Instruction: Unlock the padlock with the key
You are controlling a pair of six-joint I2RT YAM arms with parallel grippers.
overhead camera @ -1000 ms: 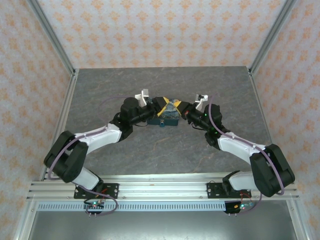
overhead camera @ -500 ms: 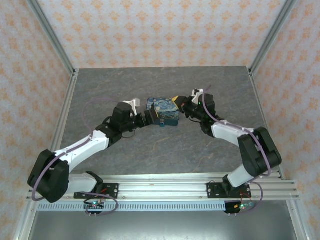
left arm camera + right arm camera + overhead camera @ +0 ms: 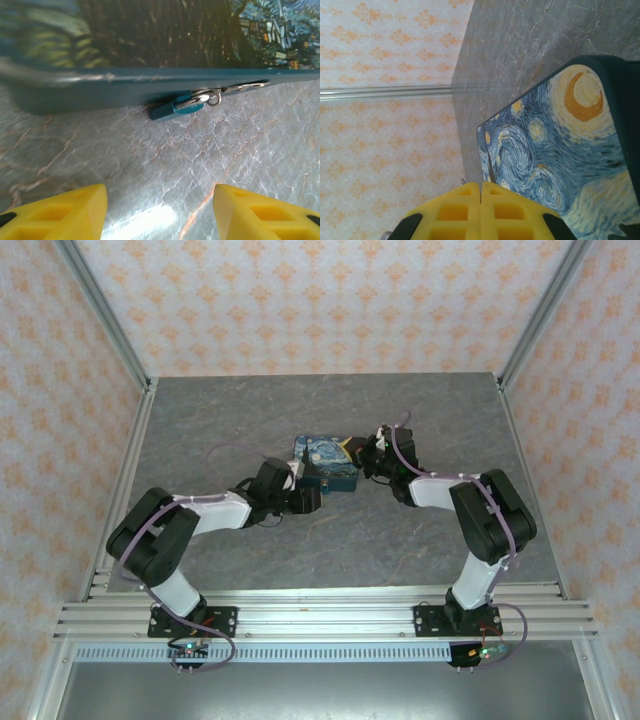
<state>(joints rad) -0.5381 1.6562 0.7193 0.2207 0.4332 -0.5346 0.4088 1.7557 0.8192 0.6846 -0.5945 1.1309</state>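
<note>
The teal padlock [image 3: 169, 110] hangs by its metal shackle [image 3: 192, 102] from the hasp on the front of the Starry Night box [image 3: 150, 50], resting on the table. My left gripper [image 3: 160, 212] is low on the table just in front of it, open, with only bare table between its yellow fingers [image 3: 60, 215]. In the top view the left gripper [image 3: 308, 496] is at the box's [image 3: 325, 460] near side. My right gripper [image 3: 480, 187] is shut above the box lid [image 3: 560, 150]. A thin grey metal tip, the key [image 3: 463, 181], pokes out beside its fingertips. In the top view the right gripper [image 3: 356, 450] is at the box's right end.
The grey marbled table [image 3: 420, 410] has room behind and to both sides of the box. Aluminium frame posts [image 3: 105, 315] and patterned walls close it in. A rail [image 3: 320, 620] runs along the near edge.
My left gripper has swung from the box's left side round to its front, facing the padlock, and its jaws have narrowed. The right arm has folded in closer; its gripper stays shut.
</note>
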